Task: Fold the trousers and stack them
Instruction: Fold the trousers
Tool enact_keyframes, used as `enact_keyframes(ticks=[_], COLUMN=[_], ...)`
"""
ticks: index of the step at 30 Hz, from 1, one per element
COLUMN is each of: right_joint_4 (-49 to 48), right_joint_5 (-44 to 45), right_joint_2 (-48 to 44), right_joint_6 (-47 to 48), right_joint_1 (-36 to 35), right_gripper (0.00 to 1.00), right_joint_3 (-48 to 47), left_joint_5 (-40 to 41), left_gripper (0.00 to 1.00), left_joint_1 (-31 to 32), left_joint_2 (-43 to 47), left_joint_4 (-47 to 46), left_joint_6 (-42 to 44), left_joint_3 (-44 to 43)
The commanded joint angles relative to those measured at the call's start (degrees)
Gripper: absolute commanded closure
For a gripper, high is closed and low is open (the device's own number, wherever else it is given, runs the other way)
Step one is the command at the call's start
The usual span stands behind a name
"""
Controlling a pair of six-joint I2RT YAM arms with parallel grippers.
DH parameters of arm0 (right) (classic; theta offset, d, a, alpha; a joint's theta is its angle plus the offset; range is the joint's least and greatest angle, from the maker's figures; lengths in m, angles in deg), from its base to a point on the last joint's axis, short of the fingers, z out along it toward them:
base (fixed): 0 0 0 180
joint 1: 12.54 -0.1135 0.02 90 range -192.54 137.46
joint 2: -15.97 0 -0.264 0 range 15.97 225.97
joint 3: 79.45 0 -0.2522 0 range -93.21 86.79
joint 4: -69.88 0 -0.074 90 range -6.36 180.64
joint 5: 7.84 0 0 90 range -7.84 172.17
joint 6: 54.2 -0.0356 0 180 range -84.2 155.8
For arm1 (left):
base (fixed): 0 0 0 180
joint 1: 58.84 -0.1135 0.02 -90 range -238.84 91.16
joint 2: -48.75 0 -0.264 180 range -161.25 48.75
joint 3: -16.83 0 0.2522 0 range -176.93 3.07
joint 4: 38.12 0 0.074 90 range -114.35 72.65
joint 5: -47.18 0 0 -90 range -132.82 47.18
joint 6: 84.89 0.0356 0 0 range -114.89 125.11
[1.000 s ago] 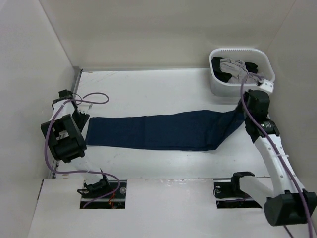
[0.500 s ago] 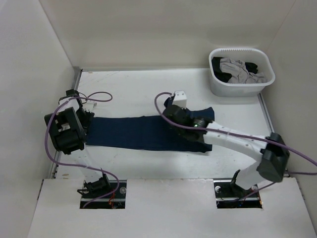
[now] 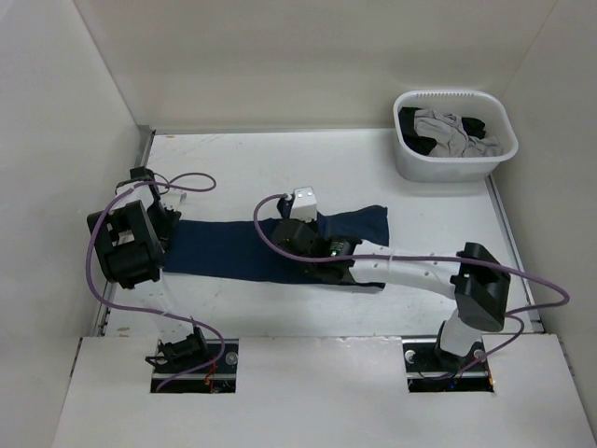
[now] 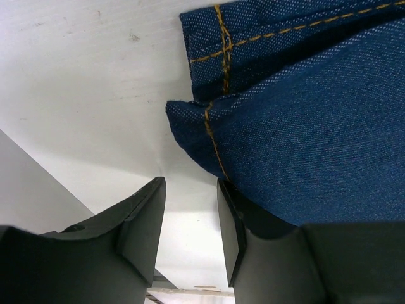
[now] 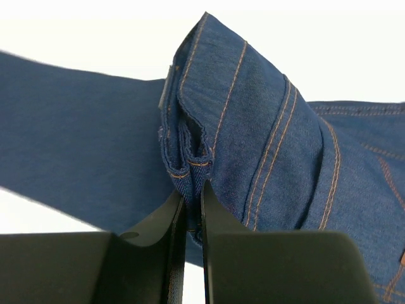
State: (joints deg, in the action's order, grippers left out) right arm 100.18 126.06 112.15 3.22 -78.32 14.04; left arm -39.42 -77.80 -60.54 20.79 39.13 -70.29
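Fingers of the right gripper [image 5: 190, 212] are pinched together on a bunched fold of the trousers [image 5: 253, 126], with layers of orange-stitched seam held between the two black pads. The left gripper [image 4: 190, 218] has its fingers a little apart, white tabletop showing in the gap, and one pad sits right at the edge of a hemmed leg corner. From above, the trousers [image 3: 219, 247] lie as a long dark blue band across the middle of the table [image 3: 242, 168], one end just beside the left gripper [image 3: 168, 222], the other end doubled back over the band, where the right gripper [image 3: 291, 235] holds it above the cloth. The table is white with faint scuffs and has a metal strip [image 3: 145, 149] along its far left edge. Plain cream walls [image 3: 261, 56] close it in on three sides. A white basket [image 3: 452, 96] stands in the far right corner, well apart from the trousers, holding grey and black garments [image 3: 448, 131]. Purple cables [image 3: 187, 182] loop from both arms.
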Motion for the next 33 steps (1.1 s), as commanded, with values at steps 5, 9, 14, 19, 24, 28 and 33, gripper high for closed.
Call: enact_keyframes(ticks=[5, 9, 14, 19, 24, 28, 33], right_joint_4=[-7.7, -8.0, -13.3, -24.2, -14.6, -13.0, -20.6], right_joint_5=[-8.5, -13.3, -26.5, -39.0, -23.3, -30.5, -43.9], right_joint_2=[7.7, 8.9, 8.1, -10.3, -29.5, -32.9, -26.1], right_joint_6=[0.1, -0.9, 4.6, 7.2, -15.6, -18.9, -13.4], right_joint_1=[-0.1, 0.8, 0.4, -0.6, 14.9, 34.6, 45.2], right_gripper=[1.00, 0.97, 0.35, 0.00, 0.00, 0.00, 0.00], right_joint_3=[-2.0, -1.1, 1.0, 10.4, 29.3, 39.3, 41.7], left_joint_5=[-2.4, -2.4, -2.4, -2.3, -2.3, -2.0, -2.1], left_gripper=[0.63, 0.63, 0.62, 0.62, 0.59, 0.59, 0.59], left_joint_1=[0.5, 0.5, 0.5, 0.4, 0.5, 0.5, 0.5], left_joint_2=[-2.2, -2.0, -1.7, -2.1, -0.8, -1.2, -1.1], left_joint_4=[-2.4, -2.4, -2.4, -2.2, -1.9, -1.5, -1.3], left_joint_6=[-1.5, -1.6, -1.7, -1.7, -2.0, -2.2, -2.4], left_joint_3=[0.6, 0.9, 0.8, -0.8, -2.1, -2.8, -2.7])
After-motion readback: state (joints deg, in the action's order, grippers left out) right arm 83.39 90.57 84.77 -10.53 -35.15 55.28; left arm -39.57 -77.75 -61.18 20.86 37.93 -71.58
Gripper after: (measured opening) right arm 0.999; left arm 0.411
